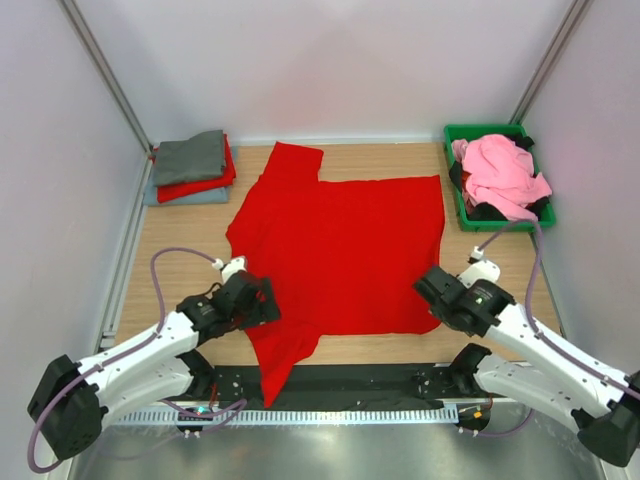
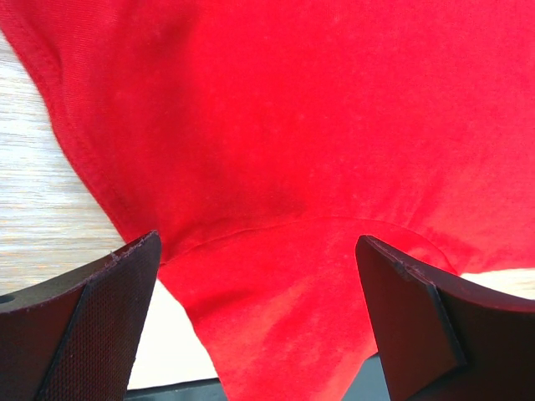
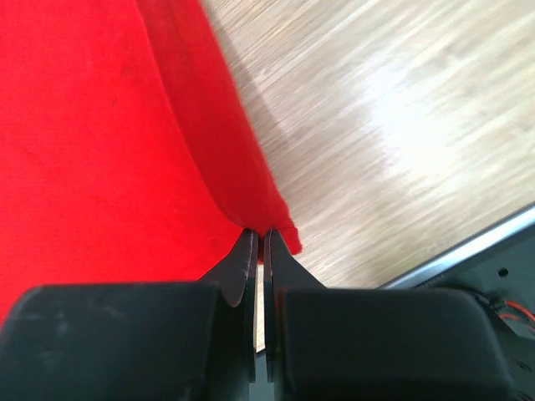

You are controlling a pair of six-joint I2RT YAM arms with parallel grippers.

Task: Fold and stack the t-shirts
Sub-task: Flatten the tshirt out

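1. Cloth of the large red t-shirt [image 1: 340, 250] is spread flat across the middle of the wooden table [image 1: 190, 240], with the hem turned toward the right side and both sleeves toward the left.
2. One sleeve is pointed at the far edge. The other is drawn toward the near edge, where its tip is laid over the black strip [image 1: 370, 378] in front of the arm bases.
3. The left gripper [image 1: 262, 300] is held at the near-left side of the shirt, where the near sleeve joins the body. In the left wrist view its fingers [image 2: 100, 309] are seen spread wide, with red cloth below the gap and nothing clasped.
4. The right gripper [image 1: 430, 292] is set at the near-right corner of the hem. In the right wrist view its fingertips [image 3: 247, 251] are seen pressed together on the very corner of the red cloth, and the hem edge beside them is curled up off the wood.
5. Three folded shirts are stacked at the far-left corner of the table: a grey t-shirt [image 1: 190, 155] on top, a folded red t-shirt [image 1: 200, 186] under it, and a light blue-grey t-shirt [image 1: 165, 196] at the bottom.
6. A green bin [image 1: 497, 131] is placed at the far-right corner. A pink t-shirt [image 1: 500, 175] is heaped in it, and a dark t-shirt [image 1: 487, 211] is partly seen beneath the pink one.
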